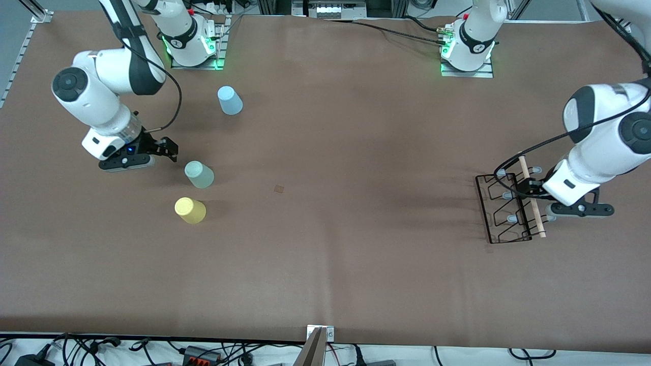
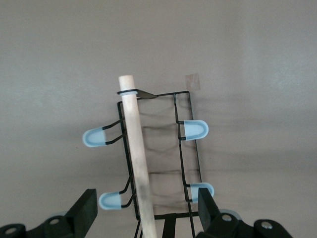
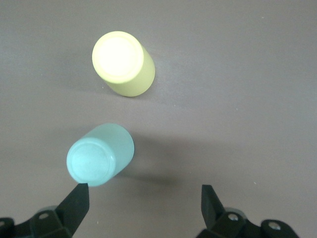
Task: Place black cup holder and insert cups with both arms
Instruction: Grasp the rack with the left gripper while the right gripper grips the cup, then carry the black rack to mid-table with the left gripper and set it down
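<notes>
The black cup holder (image 1: 504,211) stands upright on the table at the left arm's end, its wooden rod (image 1: 531,198) along the top. My left gripper (image 1: 533,189) hovers low over it, open. In the left wrist view the gripper (image 2: 147,210) straddles the rod (image 2: 137,158) without touching it, and blue-tipped prongs (image 2: 194,130) stick out on both sides. Three cups stand upside down at the right arm's end: light blue (image 1: 230,100), mint green (image 1: 199,174) and yellow (image 1: 190,210). My right gripper (image 1: 170,148) is open and empty beside the mint cup (image 3: 100,154). The yellow cup (image 3: 124,63) lies past the mint one.
The brown table cover (image 1: 335,203) runs wide between the cups and the rack. Both arm bases (image 1: 190,40) stand along the edge farthest from the front camera. A small tape mark (image 1: 279,188) sits near the middle. Cables lie along the nearest edge.
</notes>
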{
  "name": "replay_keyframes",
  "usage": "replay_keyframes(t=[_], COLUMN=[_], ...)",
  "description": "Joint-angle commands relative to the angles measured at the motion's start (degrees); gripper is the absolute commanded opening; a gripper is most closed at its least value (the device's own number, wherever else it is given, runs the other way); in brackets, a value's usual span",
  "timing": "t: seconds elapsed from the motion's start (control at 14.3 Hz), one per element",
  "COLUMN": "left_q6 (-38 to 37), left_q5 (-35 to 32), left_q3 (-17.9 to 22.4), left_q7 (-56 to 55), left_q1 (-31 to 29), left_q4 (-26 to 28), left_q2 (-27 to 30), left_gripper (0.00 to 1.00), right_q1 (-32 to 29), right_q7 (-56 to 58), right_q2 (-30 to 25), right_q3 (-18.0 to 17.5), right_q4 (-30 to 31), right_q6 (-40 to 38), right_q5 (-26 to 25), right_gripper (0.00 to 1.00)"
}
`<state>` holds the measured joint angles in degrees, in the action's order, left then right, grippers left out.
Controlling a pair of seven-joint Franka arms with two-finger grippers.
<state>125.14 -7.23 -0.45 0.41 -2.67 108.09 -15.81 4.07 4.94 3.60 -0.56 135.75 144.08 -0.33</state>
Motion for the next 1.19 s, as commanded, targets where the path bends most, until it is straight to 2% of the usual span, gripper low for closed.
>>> replay_keyframes(t=[0.0,0.21,0.35,0.49,0.63,0.77,0.84,1.12], left_q6=[1.16,1.86,1.87,1.87,1.52,0.99,-1.45,-11.83], left_q5=[-1.21,-0.59,-0.59,-0.59,-0.59,-0.59,-0.59,-0.60], left_q3=[-0.34,-0.43,-0.43,-0.43,-0.51,-0.95,-1.82,-11.74], left_q7=[-0.50,-0.59,-1.02,-1.03,-1.20,-2.43,-2.69,-7.08], left_q1=[-0.84,-1.63,-1.54,-1.63,-1.63,-1.28,-0.76,-0.75], left_q4=[0.10,0.10,-0.08,-0.51,-0.95,-1.83,-2.79,-9.99], left_q2=[-1.85,-3.44,-3.62,-3.53,-2.92,-0.73,0.42,0.69], left_gripper=[0.54,0.34,0.14,0.04,0.01,0.01,0.01,0.01], right_q1=[1.72,2.43,2.43,2.87,3.22,3.92,4.28,4.63], right_q7=[0.43,-1.15,-1.51,-1.51,-2.20,-7.54,-8.96,-13.80], right_q2=[1.59,1.59,2.20,2.56,2.56,2.73,3.86,6.51], right_q3=[0.30,0.30,0.30,0.30,0.30,0.30,0.30,0.30], right_q4=[0.13,0.13,0.13,0.13,0.04,-0.66,-1.18,-1.98], right_q6=[2.43,2.34,2.52,2.87,2.96,2.78,2.96,5.76], right_q5=[0.60,0.60,0.51,0.60,0.60,0.51,0.51,0.51], right_gripper=[1.00,1.00,1.00,1.00,1.00,1.00,1.00,1.00])
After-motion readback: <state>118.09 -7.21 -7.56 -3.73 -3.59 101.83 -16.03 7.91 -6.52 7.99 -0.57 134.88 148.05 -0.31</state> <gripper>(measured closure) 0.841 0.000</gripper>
